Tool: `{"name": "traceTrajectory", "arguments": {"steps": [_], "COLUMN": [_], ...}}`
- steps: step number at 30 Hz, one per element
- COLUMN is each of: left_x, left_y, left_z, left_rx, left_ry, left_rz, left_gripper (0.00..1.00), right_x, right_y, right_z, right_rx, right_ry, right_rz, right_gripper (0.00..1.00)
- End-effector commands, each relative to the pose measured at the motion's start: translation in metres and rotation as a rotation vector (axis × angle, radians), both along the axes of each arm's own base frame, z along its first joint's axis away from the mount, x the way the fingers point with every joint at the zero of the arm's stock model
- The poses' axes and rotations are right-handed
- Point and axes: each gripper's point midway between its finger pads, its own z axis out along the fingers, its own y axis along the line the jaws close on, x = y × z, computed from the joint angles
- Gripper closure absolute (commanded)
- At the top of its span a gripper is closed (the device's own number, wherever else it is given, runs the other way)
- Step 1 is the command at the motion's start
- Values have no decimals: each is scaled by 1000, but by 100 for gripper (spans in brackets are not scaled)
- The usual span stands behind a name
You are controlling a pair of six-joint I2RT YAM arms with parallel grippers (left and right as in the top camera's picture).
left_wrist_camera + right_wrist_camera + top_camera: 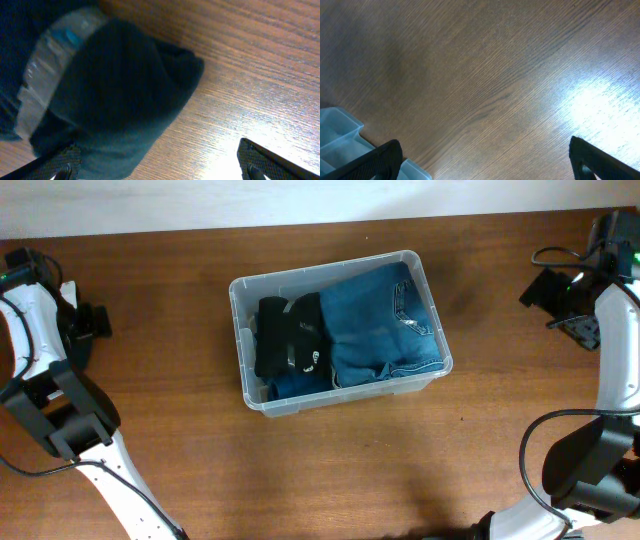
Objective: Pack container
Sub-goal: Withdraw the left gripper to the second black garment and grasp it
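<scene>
The clear container [345,395] stands at the table's middle. Folded blue jeans [385,320] fill its right part and a black garment [290,335] lies in its left part, over more blue cloth. My left gripper [98,320] is far left of it, open, with something dark and some bare table between the fingers [165,167]. A dark blurred shape [115,95] with a pale see-through band fills the left of the left wrist view; I cannot tell what it is. My right gripper [540,288] is far right, open and empty [485,160]. A container corner [340,135] shows at its lower left.
The brown wooden table [330,470] runs to a pale wall at the back. The two white arm bodies stand at the front left [90,450] and front right [600,450]. Black cables hang by the right arm [560,255].
</scene>
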Motion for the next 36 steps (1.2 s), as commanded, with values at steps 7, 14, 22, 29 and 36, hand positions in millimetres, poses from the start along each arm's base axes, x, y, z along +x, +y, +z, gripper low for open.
{"name": "traceTrajectory", "arguments": {"steps": [7, 14, 22, 29, 36], "left_x": [14, 8, 5, 4, 23], "left_y": [16, 14, 13, -5, -67], "left_z": [-6, -40, -43, -6, 98], "left_rx": [62, 38, 30, -40, -187], "left_ry": [-34, 26, 37, 22, -157], "left_rz": [-90, -89, -68, 37, -60], "left_gripper": [8, 43, 99, 99, 99], "right_x": [0, 0, 0, 0, 0], "right_y": [-2, -2, -2, -2, -2], "right_z": [0, 0, 0, 0, 0], "right_rx": [-6, -6, -6, -6, -6], "right_ry": [1, 1, 1, 1, 1], "right_rz": [-10, -10, -10, -11, -11], "right_gripper": [1, 2, 1, 1, 1]}}
